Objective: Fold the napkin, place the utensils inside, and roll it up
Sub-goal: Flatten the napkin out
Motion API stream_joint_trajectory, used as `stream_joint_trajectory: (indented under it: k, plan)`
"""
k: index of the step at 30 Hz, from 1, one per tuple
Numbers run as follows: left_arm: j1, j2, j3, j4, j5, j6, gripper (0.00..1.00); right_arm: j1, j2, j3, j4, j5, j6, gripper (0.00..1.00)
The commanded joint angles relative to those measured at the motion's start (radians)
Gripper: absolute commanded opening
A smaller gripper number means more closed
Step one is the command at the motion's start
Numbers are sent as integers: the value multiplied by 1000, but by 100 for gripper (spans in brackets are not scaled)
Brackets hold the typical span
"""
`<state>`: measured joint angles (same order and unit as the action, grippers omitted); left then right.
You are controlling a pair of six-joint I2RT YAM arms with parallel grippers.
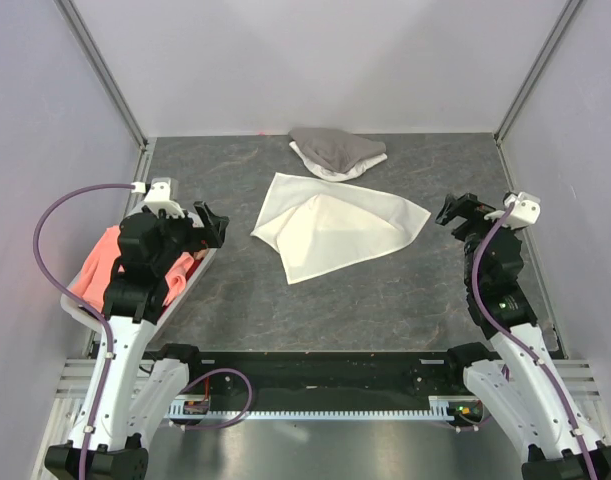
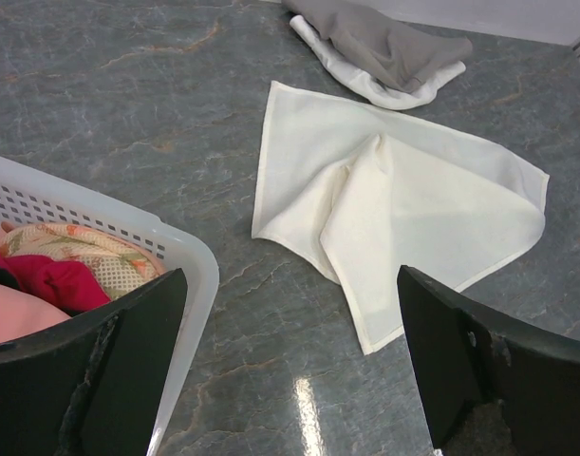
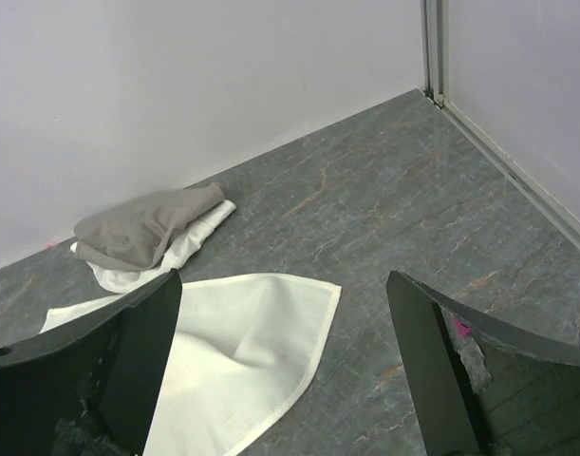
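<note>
We see a dark grey, marble-veined table (image 1: 405, 290) closed in by pale lilac walls (image 1: 315, 60) on three sides. The napkin (image 1: 335, 225) lies mid-table, one corner folded over itself. Just beyond it, by the back wall, sits a grey-and-white cloth heap (image 1: 337, 153). Left of the napkin, a white basket (image 2: 81, 214) holds a salmon-pink cloth (image 1: 95, 265). The left gripper (image 1: 211, 222) and right gripper (image 1: 453, 210) flank the napkin, jaws wide, holding nothing.

1. The right gripper (image 3: 285, 280) is being held wide open above the table (image 3: 394, 209), with nothing gripped.
2. The napkin (image 3: 242, 351) is being shown lying rumpled, partly folded over.
3. A grey-and-white cloth heap (image 3: 152, 233) is being seen just beyond it, by the wall (image 3: 176, 85).
</note>
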<state>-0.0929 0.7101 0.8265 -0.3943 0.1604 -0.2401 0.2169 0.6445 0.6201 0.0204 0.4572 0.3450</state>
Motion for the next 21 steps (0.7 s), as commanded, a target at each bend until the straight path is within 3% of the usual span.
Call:
stream_joint_trajectory:
  k: [1, 8, 11, 14, 21]
  plan:
    - [5, -14, 3, 32, 2, -25, 100, 1, -9, 47, -54, -8, -4, 98]
    - [5, -31, -18, 32, -16, -18, 98, 1, 59, 92, -92, -28, -12, 98]
    - [4, -21, -20, 26, 19, 4, 92, 1, 122, 121, -137, -60, -26, 97]
    - [-11, -11, -23, 25, 50, -4, 86, 4, 237, 173, -209, -141, 2, 90]
    - [-157, 64, 10, -23, -31, -53, 82, 203, 438, 156, -215, -149, 101, 85]
